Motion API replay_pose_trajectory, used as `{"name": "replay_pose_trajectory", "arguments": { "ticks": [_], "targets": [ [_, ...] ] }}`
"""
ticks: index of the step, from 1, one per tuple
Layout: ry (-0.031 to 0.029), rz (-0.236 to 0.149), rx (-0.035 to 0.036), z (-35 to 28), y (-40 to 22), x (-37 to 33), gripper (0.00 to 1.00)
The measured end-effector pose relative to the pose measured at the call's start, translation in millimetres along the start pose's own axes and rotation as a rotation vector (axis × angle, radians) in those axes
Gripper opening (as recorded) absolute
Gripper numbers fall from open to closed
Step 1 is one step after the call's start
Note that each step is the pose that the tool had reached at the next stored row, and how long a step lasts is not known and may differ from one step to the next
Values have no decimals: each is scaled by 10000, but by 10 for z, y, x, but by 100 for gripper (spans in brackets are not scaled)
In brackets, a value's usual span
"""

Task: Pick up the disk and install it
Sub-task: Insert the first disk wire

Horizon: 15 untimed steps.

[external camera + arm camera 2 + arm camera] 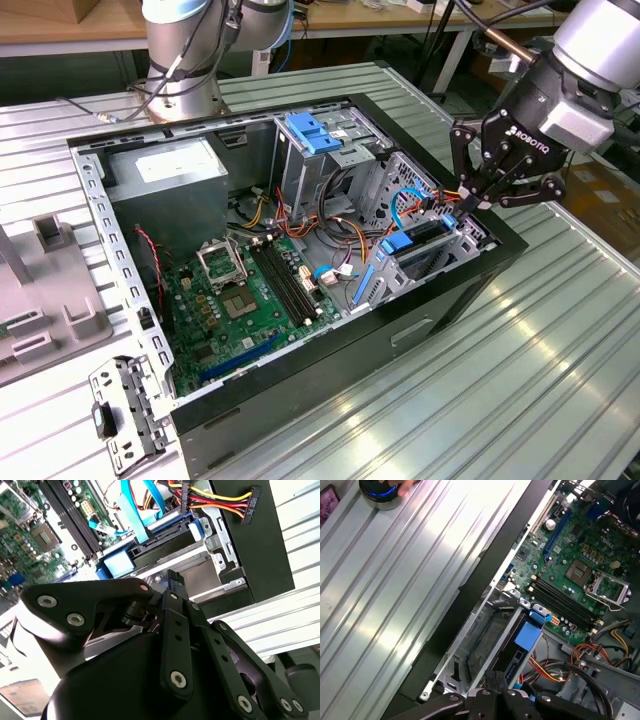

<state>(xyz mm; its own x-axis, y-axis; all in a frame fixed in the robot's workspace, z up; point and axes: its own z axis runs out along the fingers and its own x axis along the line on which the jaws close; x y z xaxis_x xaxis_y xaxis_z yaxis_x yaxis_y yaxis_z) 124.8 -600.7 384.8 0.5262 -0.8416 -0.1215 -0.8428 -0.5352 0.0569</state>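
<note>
- Jaws of the gripper [468, 203] drawn together with nothing between them, tips down at the case's corner on the exterior view's right.
- Just beneath the tips: the disk [165, 542], standing on edge in the drive cage [455, 250], blue rails engaged; contact between tips and disk not clear enough to call.
- Judged as the install step, pickup apparently done; disk looks largely seated.
- Any further seating calls for a straight, gentle push along the rails, clear of the power cable [215, 500] beside it.
- Farther off: motherboard [250, 300], then 1 grey power supply [165, 170], all inside the case [400, 330] on the table [520, 380].
</note>
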Motion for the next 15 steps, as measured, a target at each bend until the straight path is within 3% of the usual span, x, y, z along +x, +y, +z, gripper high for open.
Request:
{"name": "replay_pose_trajectory", "arguments": {
  "ticks": [2, 6, 7, 8, 10, 15],
  "targets": [
    [15, -250, -30, 0, 0, 0, 11],
    [22, -272, -24, 0, 0, 0, 11],
    [140, -287, 155, 1, 0, -1, 11],
    [288, -305, 381, 3, 2, 0, 11],
    [389, -319, 539, 7, 2, 0, 11],
    [408, -485, 541, 6, 3, 0, 11]
  ]
}}
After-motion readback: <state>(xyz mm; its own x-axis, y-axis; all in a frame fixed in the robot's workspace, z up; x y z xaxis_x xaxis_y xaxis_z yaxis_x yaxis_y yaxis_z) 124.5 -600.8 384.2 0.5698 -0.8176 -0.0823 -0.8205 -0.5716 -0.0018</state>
